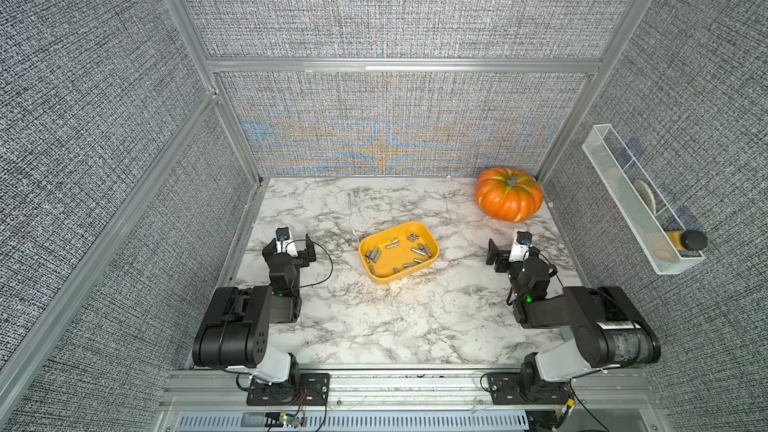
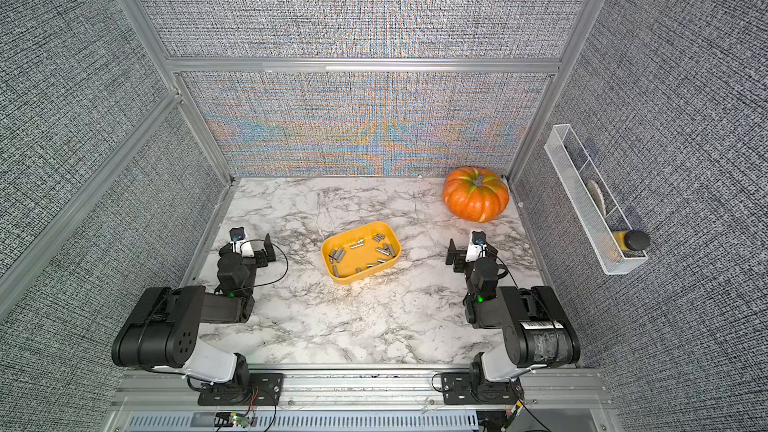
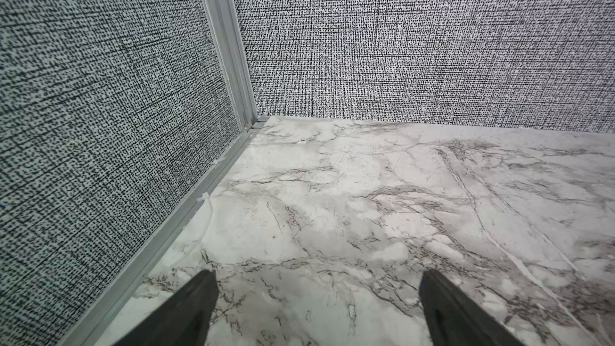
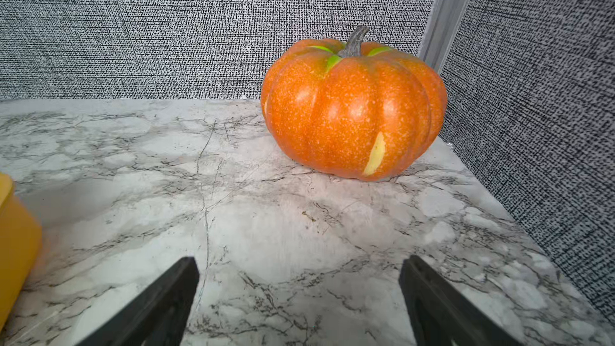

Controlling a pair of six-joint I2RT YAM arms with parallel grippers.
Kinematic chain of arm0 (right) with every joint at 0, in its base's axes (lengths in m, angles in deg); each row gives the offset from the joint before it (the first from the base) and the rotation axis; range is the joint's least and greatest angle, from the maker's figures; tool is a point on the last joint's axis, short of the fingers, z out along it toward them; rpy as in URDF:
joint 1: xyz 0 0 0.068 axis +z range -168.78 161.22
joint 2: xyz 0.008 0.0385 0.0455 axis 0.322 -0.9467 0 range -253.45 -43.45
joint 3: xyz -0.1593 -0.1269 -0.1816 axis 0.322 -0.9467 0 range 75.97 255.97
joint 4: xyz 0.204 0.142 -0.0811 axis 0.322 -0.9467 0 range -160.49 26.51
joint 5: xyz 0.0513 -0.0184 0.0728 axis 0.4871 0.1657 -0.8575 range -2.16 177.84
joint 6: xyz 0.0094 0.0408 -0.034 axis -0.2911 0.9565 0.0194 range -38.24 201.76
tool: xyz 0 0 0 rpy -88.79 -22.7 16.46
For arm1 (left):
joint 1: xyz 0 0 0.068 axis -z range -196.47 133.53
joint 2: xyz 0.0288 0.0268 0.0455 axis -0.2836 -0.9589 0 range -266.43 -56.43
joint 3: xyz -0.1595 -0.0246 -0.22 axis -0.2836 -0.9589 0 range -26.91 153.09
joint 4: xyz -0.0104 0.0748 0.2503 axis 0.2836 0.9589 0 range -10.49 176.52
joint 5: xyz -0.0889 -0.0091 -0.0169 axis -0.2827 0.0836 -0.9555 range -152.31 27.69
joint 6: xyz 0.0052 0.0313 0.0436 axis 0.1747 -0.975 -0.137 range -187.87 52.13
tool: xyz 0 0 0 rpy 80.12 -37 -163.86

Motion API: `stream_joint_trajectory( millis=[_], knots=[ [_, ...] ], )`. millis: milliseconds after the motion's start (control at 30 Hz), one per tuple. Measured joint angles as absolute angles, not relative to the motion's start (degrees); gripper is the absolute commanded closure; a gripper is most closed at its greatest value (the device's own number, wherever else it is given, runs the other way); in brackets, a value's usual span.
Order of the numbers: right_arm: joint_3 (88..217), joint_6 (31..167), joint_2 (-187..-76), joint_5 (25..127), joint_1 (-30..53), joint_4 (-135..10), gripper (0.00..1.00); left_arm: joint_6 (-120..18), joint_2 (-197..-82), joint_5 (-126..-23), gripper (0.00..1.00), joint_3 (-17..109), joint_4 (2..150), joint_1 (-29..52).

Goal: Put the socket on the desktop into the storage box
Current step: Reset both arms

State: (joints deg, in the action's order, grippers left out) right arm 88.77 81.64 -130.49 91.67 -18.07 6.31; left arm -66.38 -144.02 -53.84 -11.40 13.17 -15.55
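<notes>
On the desktop, a pumpkin sits in the far right corner. The storage box lies mid-table between the arms. Left gripper and right gripper: jaws spread wide. The sockets lie inside the box.

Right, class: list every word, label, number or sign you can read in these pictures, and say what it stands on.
None can be read.
Printed marks on the white sticker on the right arm's black motor housing: too small to read.
No legible label on the yellow bottle with a black cap in the white wire-mesh wall basket.
</notes>
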Motion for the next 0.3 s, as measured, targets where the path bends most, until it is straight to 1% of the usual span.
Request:
stream_joint_trajectory(
  millis=[300],
  knots=[
    [89.2, 81.6, -130.5, 91.4, -18.2, 6.1, 0.01, -66.4, -144.0, -53.9, 0.0, -11.4, 13.1, -15.5]
  ],
)
